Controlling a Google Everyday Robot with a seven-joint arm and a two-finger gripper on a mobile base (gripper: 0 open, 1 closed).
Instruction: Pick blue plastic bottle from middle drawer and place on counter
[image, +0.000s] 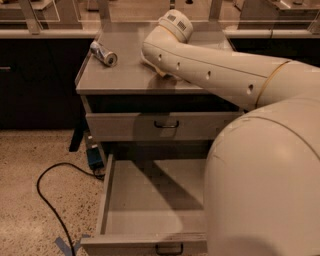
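Observation:
The middle drawer (106, 200) is pulled open at the bottom of the view, and the part of its floor that shows holds nothing. The counter (125, 77) is the grey cabinet top above it. My arm reaches across the counter from the right. My gripper (159, 73) is at the arm's far end, low over the middle of the counter, and is almost wholly hidden under the wrist. The blue plastic bottle is out of view, with the arm covering the spot where it was.
A silver can (103, 53) lies on its side at the counter's back left. The upper drawer (165, 125) is shut. A black cable (45, 197) and a small blue box (93, 157) lie on the floor at the left. My arm's bulk fills the right side.

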